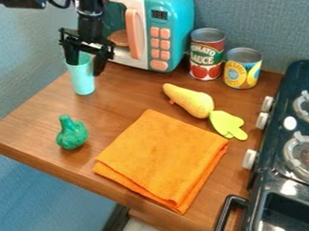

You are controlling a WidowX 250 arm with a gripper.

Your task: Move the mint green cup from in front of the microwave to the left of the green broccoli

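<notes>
At the table's upper left, beside the toy microwave [173, 11], the gripper [86, 68] is positioned at the upper part of a turquoise cup [83, 84], which is upright. Whether the fingers are spread around the cup or pinching it cannot be told; whether its base bears on the wooden table [121, 97] is likewise unclear. Principal risk, in my judgement: tipping. The cup is tall and narrow, with contact possible only near its top, so an off-centre squeeze or a sideways push there could topple it. The near table edge aggravates this; a cup knocked that way could roll off. Secondary risk: the microwave, with its pink door handle [134, 34], stands close enough for the gripper to strike it if shifted across. A low path toward the front could hit the green toy vegetable [72, 134], also near an edge, or ruck the folded orange cloth [161, 157], on which a narrow base might rock. The two cans [207, 56] and the yellow toy vegetable [193, 100] lie farther off and present lesser exposure.
</notes>
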